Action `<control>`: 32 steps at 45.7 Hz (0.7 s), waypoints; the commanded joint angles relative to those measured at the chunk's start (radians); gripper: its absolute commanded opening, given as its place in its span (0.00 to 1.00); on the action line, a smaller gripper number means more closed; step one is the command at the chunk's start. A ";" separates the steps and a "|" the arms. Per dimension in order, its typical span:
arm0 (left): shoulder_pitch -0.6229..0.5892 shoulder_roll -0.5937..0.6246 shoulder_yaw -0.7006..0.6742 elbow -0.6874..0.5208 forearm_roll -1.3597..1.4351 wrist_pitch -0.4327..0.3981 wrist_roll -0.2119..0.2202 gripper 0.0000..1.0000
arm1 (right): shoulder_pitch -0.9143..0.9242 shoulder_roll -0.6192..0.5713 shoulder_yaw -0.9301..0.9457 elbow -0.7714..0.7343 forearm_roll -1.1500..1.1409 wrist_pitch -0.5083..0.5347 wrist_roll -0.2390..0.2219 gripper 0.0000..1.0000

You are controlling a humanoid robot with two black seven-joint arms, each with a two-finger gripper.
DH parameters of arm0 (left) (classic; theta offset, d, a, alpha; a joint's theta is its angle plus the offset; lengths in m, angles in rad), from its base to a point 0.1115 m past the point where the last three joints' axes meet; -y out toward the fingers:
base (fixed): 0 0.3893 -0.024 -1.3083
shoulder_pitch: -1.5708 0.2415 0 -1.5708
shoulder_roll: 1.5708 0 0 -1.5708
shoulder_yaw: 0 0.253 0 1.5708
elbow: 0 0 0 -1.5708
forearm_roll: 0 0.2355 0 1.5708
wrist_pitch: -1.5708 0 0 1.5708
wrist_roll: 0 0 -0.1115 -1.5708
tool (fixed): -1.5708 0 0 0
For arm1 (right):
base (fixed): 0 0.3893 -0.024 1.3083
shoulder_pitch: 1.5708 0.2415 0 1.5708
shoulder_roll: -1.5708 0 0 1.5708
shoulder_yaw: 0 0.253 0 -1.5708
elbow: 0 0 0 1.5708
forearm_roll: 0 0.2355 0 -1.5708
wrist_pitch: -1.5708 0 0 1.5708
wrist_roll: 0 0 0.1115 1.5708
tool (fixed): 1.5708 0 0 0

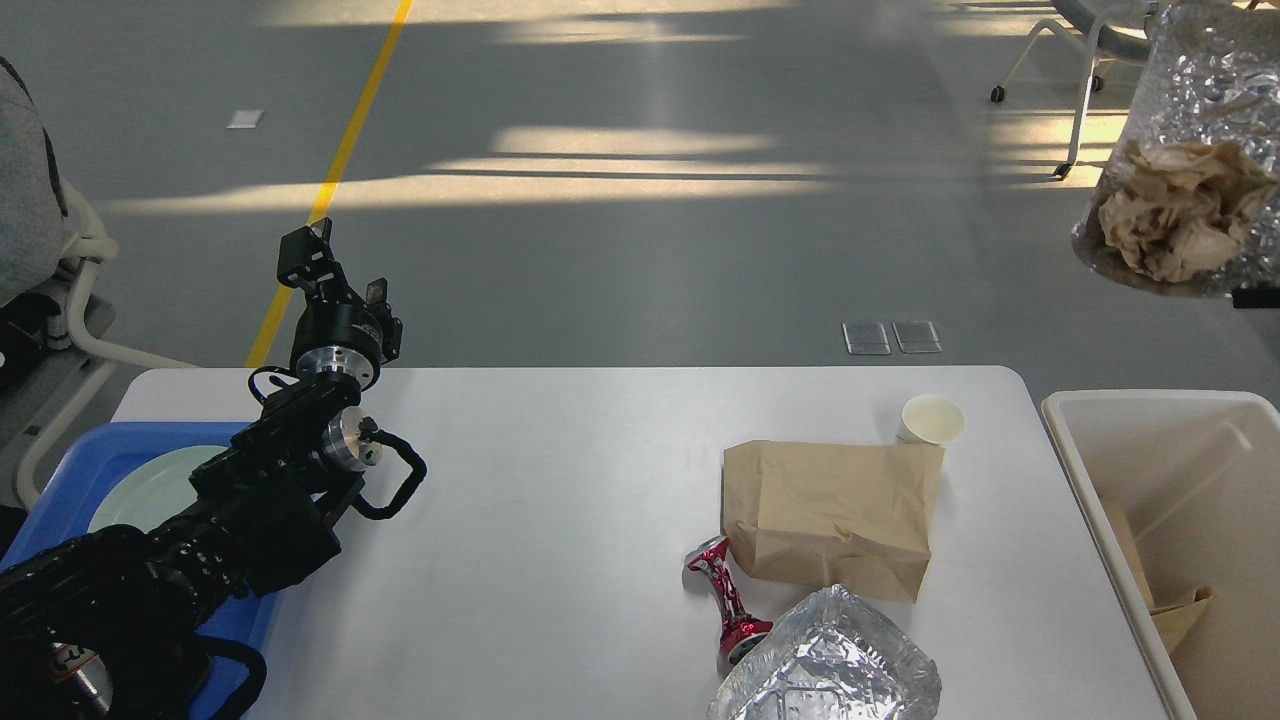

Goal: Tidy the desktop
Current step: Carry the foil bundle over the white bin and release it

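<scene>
The white desktop (560,480) carries a flat brown paper bag (830,515), a small paper cup (933,420), a crushed red can (728,598) and a crumpled foil tray (830,665) at the front edge. A second foil tray (1200,90) with crumpled brown paper (1175,215) hangs high at the right edge, above the white bin (1070,470). Only a black sliver of my right gripper (1256,297) shows under it. My left gripper (338,272) is open and empty above the table's far left edge.
A blue tray (60,470) with a pale green plate (150,485) sits at the left, partly under my left arm. The bin holds brown paper (1170,610). Chairs stand at far left (80,290) and top right (1085,60).
</scene>
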 commanded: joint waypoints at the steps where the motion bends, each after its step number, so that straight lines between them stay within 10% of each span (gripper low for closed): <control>1: 0.000 0.000 -0.001 0.000 0.000 0.000 0.001 0.96 | 0.105 0.061 0.001 0.004 0.000 0.000 -0.053 0.00; 32: 0.000 0.000 0.001 0.000 0.000 0.001 0.000 0.96 | 0.205 0.135 -0.030 0.017 0.006 0.000 -0.097 0.00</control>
